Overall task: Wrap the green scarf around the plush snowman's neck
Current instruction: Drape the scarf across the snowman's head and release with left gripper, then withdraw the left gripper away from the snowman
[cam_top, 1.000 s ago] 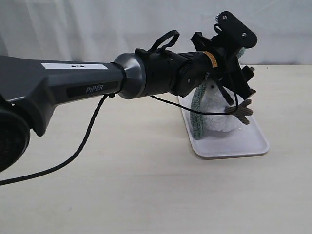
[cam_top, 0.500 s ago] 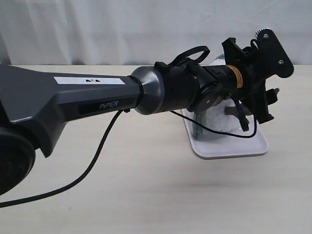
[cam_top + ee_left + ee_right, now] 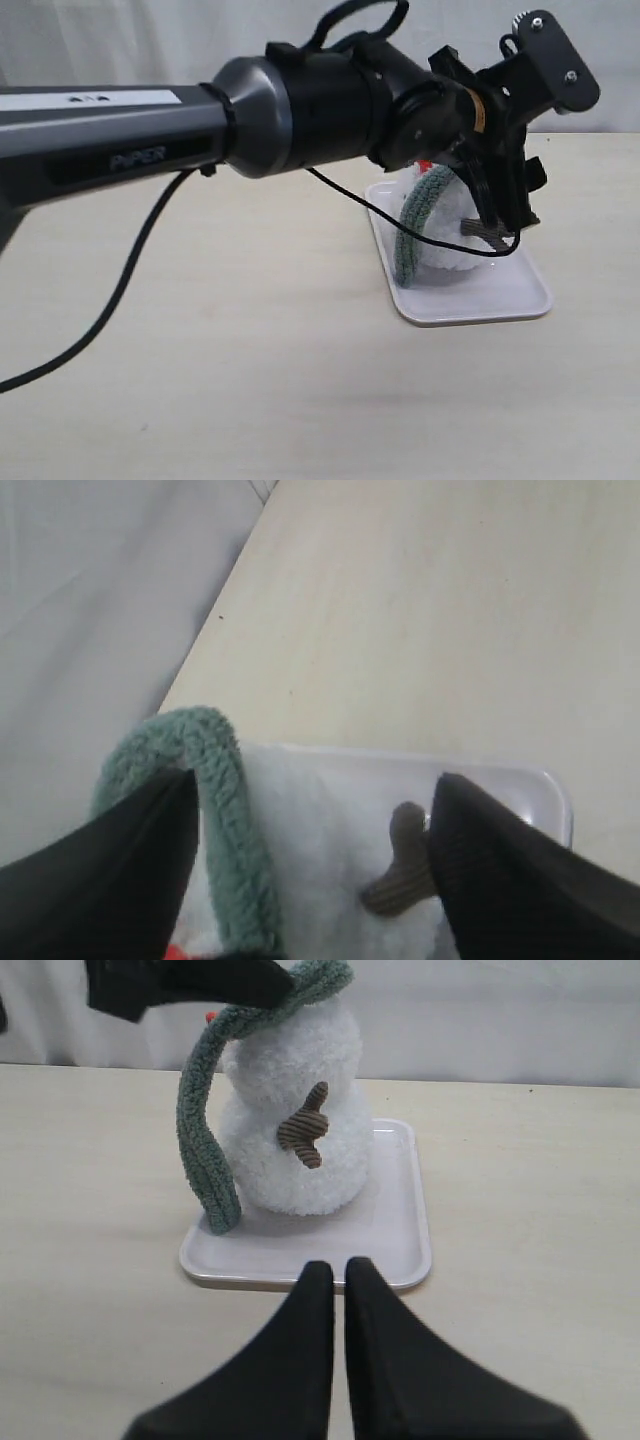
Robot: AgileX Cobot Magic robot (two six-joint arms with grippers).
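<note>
The plush snowman (image 3: pixel 300 1150) stands upright on a white tray (image 3: pixel 400 1230), one brown twig arm (image 3: pixel 305 1125) facing the right wrist camera. The green scarf (image 3: pixel 200 1130) runs over the top of its head and hangs down one side to the tray. The snowman's neck (image 3: pixel 300 1082) is bare on the side this view shows. My left gripper (image 3: pixel 500 190) is over the snowman, open. In the left wrist view its jaws stand wide, with the scarf (image 3: pixel 225 810) lying against one finger and the twig arm (image 3: pixel 400 865) by the other. My right gripper (image 3: pixel 330 1265) is shut and empty, just short of the tray's near edge.
The long dark left arm (image 3: pixel 200 150) with its dangling black cable (image 3: pixel 130 290) spans the exterior view above the pale wooden table (image 3: pixel 250 380). A white curtain (image 3: pixel 150 50) hangs behind the table.
The left arm has swung and its gripper has shifted over the snowman. The scarf, which already reached up to the head, now bows a little to the right. The right gripper stays shut.
</note>
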